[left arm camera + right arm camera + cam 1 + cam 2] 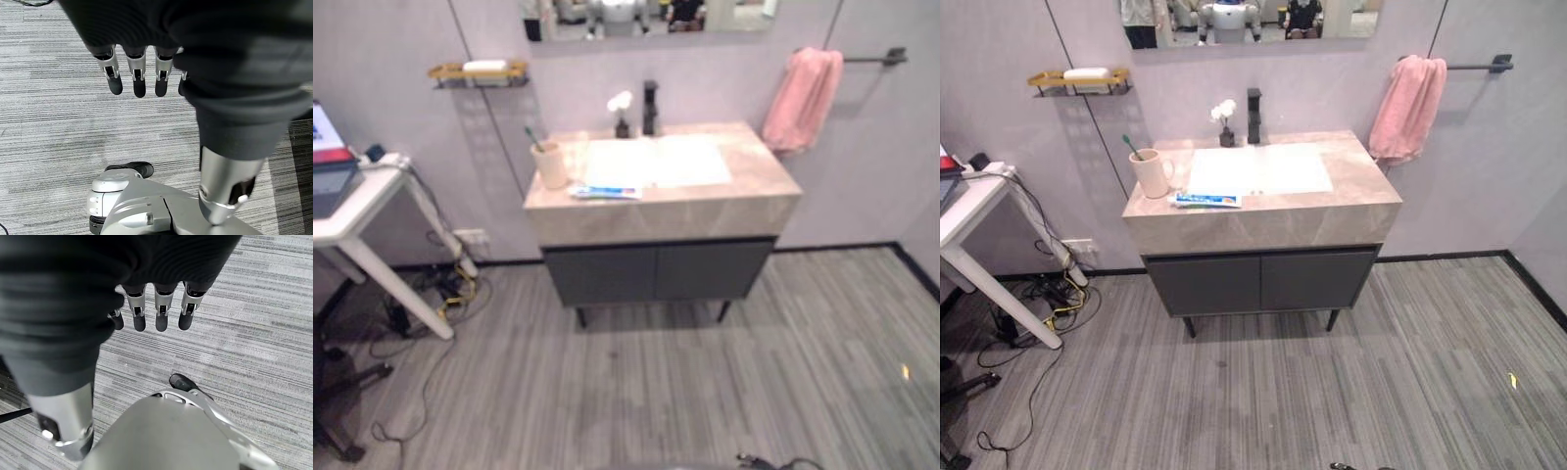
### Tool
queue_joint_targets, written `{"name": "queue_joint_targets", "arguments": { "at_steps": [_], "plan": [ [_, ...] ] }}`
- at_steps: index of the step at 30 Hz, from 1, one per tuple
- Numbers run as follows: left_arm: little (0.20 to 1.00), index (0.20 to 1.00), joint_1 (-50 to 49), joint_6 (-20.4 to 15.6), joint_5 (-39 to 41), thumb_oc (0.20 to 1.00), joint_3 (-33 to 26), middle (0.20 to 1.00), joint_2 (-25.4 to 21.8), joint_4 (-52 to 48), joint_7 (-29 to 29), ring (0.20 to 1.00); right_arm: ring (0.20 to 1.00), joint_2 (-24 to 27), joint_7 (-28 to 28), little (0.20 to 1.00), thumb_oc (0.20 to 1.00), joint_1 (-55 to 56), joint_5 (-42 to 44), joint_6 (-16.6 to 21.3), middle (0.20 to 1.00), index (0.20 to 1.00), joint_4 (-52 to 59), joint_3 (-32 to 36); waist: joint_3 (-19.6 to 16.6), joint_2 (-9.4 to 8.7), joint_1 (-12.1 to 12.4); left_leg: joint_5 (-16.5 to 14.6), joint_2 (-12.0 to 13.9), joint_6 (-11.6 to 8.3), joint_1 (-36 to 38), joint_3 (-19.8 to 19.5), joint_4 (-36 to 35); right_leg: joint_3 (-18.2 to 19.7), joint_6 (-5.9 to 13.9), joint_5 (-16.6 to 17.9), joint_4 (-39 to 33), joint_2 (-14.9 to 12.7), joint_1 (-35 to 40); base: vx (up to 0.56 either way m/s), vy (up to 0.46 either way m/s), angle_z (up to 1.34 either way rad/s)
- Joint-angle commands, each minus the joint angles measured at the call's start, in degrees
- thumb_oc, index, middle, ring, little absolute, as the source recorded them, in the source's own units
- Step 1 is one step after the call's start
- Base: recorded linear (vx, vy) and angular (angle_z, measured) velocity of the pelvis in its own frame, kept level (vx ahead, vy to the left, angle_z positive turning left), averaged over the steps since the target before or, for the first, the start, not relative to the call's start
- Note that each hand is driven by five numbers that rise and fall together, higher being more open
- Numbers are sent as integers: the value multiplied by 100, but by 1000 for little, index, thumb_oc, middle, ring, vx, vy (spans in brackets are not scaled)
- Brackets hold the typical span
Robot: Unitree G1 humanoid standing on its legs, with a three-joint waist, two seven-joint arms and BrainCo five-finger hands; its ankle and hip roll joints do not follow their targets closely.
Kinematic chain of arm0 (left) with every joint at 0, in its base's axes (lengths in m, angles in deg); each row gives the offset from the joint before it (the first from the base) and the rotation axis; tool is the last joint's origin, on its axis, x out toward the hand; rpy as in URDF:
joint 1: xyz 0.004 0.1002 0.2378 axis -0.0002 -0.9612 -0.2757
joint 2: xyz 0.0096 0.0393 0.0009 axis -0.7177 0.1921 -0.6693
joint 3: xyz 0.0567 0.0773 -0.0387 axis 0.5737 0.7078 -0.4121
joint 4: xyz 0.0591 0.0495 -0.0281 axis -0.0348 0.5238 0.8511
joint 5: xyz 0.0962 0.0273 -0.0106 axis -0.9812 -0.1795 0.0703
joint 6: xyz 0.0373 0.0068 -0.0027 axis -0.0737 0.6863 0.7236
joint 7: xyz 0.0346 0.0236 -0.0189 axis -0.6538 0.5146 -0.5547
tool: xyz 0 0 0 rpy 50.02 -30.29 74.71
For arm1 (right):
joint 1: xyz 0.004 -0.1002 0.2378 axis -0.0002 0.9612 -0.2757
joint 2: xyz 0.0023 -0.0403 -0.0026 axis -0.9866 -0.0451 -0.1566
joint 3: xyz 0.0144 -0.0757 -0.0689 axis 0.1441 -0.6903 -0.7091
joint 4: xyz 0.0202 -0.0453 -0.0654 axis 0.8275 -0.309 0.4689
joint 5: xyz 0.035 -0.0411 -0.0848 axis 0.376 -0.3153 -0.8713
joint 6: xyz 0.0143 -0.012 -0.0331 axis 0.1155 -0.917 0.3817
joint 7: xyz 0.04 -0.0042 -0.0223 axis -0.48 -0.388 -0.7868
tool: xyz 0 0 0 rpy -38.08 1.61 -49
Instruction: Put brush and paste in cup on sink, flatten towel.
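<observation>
A beige cup (1150, 173) stands on the sink counter's left side with a green-headed toothbrush (1130, 147) upright in it. A toothpaste tube (1206, 200) lies flat on the counter by the front edge, just right of the cup. A pink towel (1407, 108) hangs bunched over the left end of a wall rail (1477, 67). My left hand (139, 73) hangs over the floor with fingers straight and nothing in them. My right hand (156, 308) hangs the same way, holding nothing.
The sink counter (1351, 211) has a white basin (1258, 168), a black tap (1253, 116) and a small flower vase (1225, 127). Dark cabinet doors (1258, 282) sit below. A white desk (974, 211) with cables under it stands at the left. A wall shelf (1077, 80) holds soap.
</observation>
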Motion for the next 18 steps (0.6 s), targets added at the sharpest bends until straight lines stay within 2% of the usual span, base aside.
{"name": "queue_joint_targets", "arguments": {
  "at_steps": [1, 12, 18],
  "plan": [
    [1000, 1000, 238, -136, 72, 1000, -57, 1000, 17, 249, -19, 1000, 1000, 26, 39, 1000, 1000, -307, 25, 103, 1000, 1000, -246, -228, 18, -276, 26, -64, 68, -132, 139, -225, -365, 10, 639, 364, -627, -344, 257, 0, 0, 0],
    [1000, 1000, 235, -144, 143, 1000, -121, 1000, 28, 296, -33, 1000, 1000, -47, -37, 1000, 1000, -301, 131, 112, 1000, 1000, -192, -284, -4, -308, 61, -156, 37, -85, 154, -250, -227, 155, 628, 344, -576, -324, 274, -7, 4, -3],
    [1000, 1000, 305, -131, 77, 1000, -43, 1000, 24, 344, -43, 1000, 1000, -90, -12, 1000, 1000, -258, 249, 90, 1000, 1000, -324, -190, -21, -328, 33, -135, 50, -95, 201, -247, -287, 114, 615, 312, -565, -309, 318, -3, 0, -4]
  ]
}}
